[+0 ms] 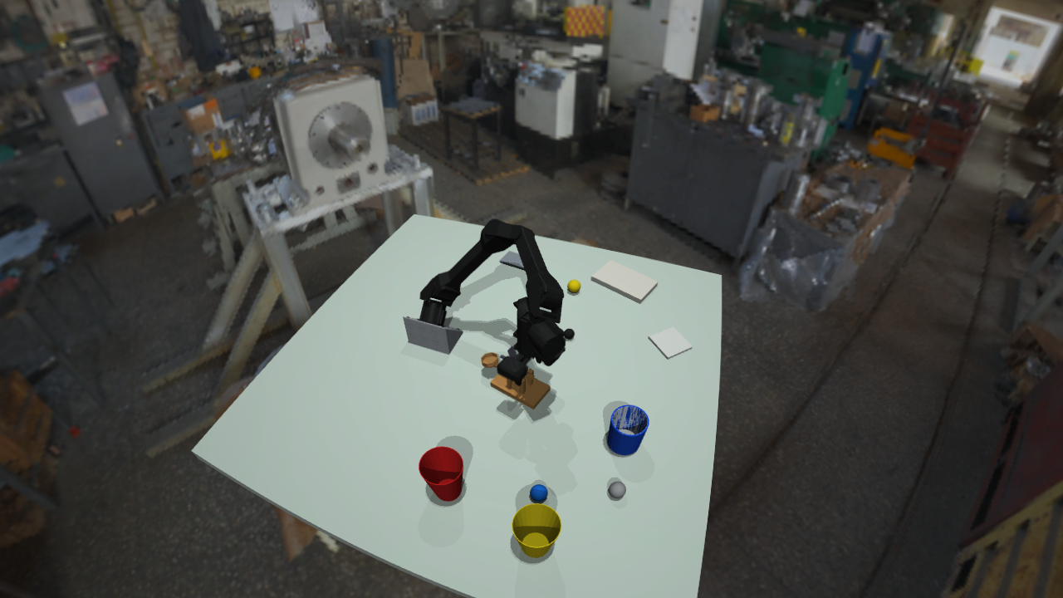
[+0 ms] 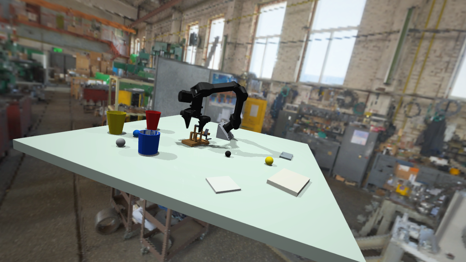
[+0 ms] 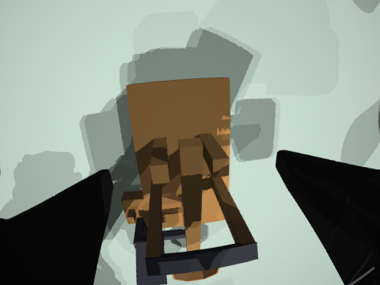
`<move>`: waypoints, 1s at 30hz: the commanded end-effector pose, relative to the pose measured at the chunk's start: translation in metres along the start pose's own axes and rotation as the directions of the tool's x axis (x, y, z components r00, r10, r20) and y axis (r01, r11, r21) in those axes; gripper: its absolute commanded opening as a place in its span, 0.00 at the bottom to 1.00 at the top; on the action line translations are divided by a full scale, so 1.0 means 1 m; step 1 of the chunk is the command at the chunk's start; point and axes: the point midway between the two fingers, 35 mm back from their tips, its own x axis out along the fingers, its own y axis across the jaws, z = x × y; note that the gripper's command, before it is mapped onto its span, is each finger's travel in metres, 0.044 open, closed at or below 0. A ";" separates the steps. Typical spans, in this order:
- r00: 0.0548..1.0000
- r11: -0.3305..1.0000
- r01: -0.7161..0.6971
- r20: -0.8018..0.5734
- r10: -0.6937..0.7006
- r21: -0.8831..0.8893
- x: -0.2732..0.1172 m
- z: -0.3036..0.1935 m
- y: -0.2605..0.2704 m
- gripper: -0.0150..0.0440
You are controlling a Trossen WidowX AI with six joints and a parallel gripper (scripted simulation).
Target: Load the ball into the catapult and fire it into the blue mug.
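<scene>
The brown wooden catapult [image 1: 536, 394] [image 2: 189, 142] [image 3: 178, 107] stands mid-table, its round cup [image 1: 489, 360] on the arm-base side; the cup looks empty in the top view and is mostly hidden behind the dark crossbar in the wrist view. My gripper [image 2: 194, 127] [image 3: 198, 169] is open and empty, low over the catapult, one finger on either side of its frame. The blue mug [image 1: 624, 440] [image 2: 148, 143] stands upright. Loose balls lie on the table: black [image 1: 569, 334] [image 2: 227, 153], yellow [image 1: 574, 285] [image 2: 269, 160], blue [image 1: 538, 492] [image 2: 136, 133] and grey [image 1: 616, 490] [image 2: 120, 142].
A red cup [image 1: 446, 487] [image 2: 152, 120] and a yellow cup [image 1: 536, 546] [image 2: 115, 123] stand near the blue ball. A thick pale slab [image 1: 624, 281] [image 2: 288, 181], a thin white tile [image 1: 670, 341] [image 2: 222, 184] and a grey tile [image 1: 511, 258] [image 2: 286, 155] lie flat.
</scene>
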 end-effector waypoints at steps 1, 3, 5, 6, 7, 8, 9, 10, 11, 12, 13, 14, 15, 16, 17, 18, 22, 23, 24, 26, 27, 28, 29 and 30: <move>1.000 1.000 -0.006 -0.004 0.006 0.006 0.008 0.000 0.001 1.00; 1.000 1.000 -0.006 -0.004 0.006 0.006 0.012 0.000 0.002 1.00; 1.000 1.000 -0.006 -0.003 0.006 0.006 0.015 0.000 0.002 1.00; 1.000 1.000 -0.006 -0.003 0.006 0.006 0.017 0.000 0.002 1.00; 1.000 1.000 -0.006 -0.003 0.006 0.006 0.018 0.000 0.002 1.00; 1.000 1.000 -0.007 -0.003 0.007 0.006 0.020 0.000 0.002 1.00; 1.000 1.000 -0.007 -0.003 0.007 0.006 0.021 0.000 0.002 1.00; 1.000 1.000 -0.007 -0.003 0.007 0.006 0.023 0.000 0.002 1.00; 1.000 1.000 -0.007 -0.003 0.007 0.006 0.025 0.000 0.002 1.00; 1.000 1.000 -0.007 -0.003 0.007 0.006 0.026 0.000 0.002 1.00; 1.000 1.000 -0.007 -0.003 0.007 0.006 0.028 0.000 0.002 1.00; 1.000 1.000 -0.007 -0.003 0.007 0.006 0.030 0.000 0.002 1.00; 1.000 1.000 -0.007 -0.003 0.007 0.006 0.031 0.000 0.002 1.00; 1.000 1.000 -0.007 -0.003 0.007 0.006 0.033 0.000 0.002 1.00; 1.000 1.000 -0.007 -0.003 0.007 0.006 0.034 0.000 0.002 1.00; 1.000 1.000 -0.007 -0.003 0.007 0.006 0.036 0.000 0.002 1.00; 1.000 1.000 -0.008 -0.004 0.008 0.006 0.043 0.000 0.002 1.00; 1.000 1.000 -0.008 -0.004 0.008 0.006 0.044 0.000 0.002 1.00; 1.000 1.000 -0.008 -0.004 0.008 0.006 0.046 0.000 0.003 1.00; 1.000 1.000 -0.009 -0.004 0.009 0.005 0.049 0.000 0.003 1.00; 1.000 1.000 -0.009 -0.004 0.009 0.005 0.050 0.000 0.003 1.00; 1.000 1.000 -0.009 -0.004 0.009 0.005 0.051 0.000 0.003 1.00; 1.000 1.000 -0.009 -0.004 0.009 0.005 0.051 0.000 0.003 1.00; 1.000 1.000 -0.009 -0.004 0.009 0.005 0.051 0.000 0.003 1.00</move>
